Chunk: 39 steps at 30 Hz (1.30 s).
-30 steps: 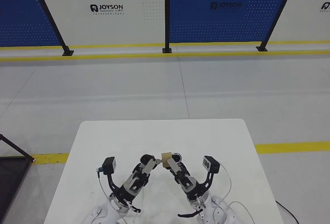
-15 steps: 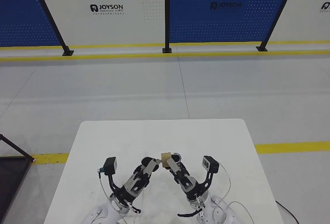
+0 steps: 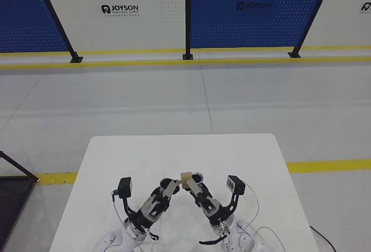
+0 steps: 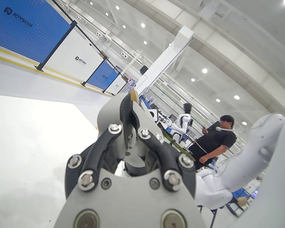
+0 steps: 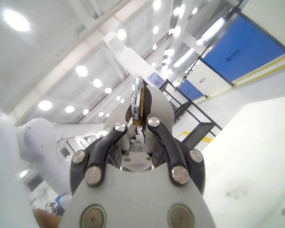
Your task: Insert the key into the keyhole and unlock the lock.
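Above the near part of the white table (image 3: 172,151), my two grippers meet tip to tip. In the right wrist view, my right gripper (image 5: 141,100) is shut on the padlock (image 5: 135,100), whose brass body and chrome shackle are clamped between the pads. The top view shows the padlock (image 3: 186,177) as a small brass block at the right gripper (image 3: 194,181). My left gripper (image 4: 130,105) is shut on a small brass key (image 4: 133,95), with just its end sticking out past the fingertips. Seen from above, the left gripper (image 3: 173,184) sits right beside the lock; the keyhole is hidden.
The table's far half is bare white surface, with its edges (image 3: 279,157) well clear of both arms. A dark frame (image 3: 2,170) stands on the floor left of the table. Blue and white barrier panels (image 3: 248,22) line the far side.
My left gripper has edged a little to the right, closer to the padlock. The right gripper and the lock have hardly moved.
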### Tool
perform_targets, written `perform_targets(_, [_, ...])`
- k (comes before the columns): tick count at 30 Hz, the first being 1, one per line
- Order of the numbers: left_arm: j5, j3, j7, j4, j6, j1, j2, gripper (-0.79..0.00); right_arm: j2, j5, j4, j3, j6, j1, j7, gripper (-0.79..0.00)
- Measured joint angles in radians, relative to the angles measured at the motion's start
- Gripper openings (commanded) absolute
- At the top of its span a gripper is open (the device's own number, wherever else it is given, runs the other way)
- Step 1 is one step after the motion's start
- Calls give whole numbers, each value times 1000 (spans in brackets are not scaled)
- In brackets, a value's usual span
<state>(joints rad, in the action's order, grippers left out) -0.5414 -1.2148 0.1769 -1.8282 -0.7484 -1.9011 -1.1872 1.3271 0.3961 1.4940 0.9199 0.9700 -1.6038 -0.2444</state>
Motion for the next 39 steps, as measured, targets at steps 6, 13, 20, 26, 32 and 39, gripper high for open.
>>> perform_targets(6, [-108,-5,63,5,-4,-4,-2,-785,0,-10,3,10,1,-7,6,-785])
perform_targets(13, [-231,-6,148,10,11,-5,-6,-785,-3,-18,12,20,-4,-17,28,-785])
perform_targets(20, [-426,-2,272,6,79,-6,-11,-785,-5,-24,21,26,-13,-24,53,-785])
perform_targets(26, [-602,2,377,6,149,-7,-11,-785,-6,-27,27,32,-18,-30,63,-785])
perform_targets(32, [-741,8,467,18,206,-5,-9,-785,-6,-31,32,37,-19,-36,68,-785])
perform_targets(39, [-864,11,541,33,270,3,-5,-785,-6,-39,34,40,-20,-38,76,-785])
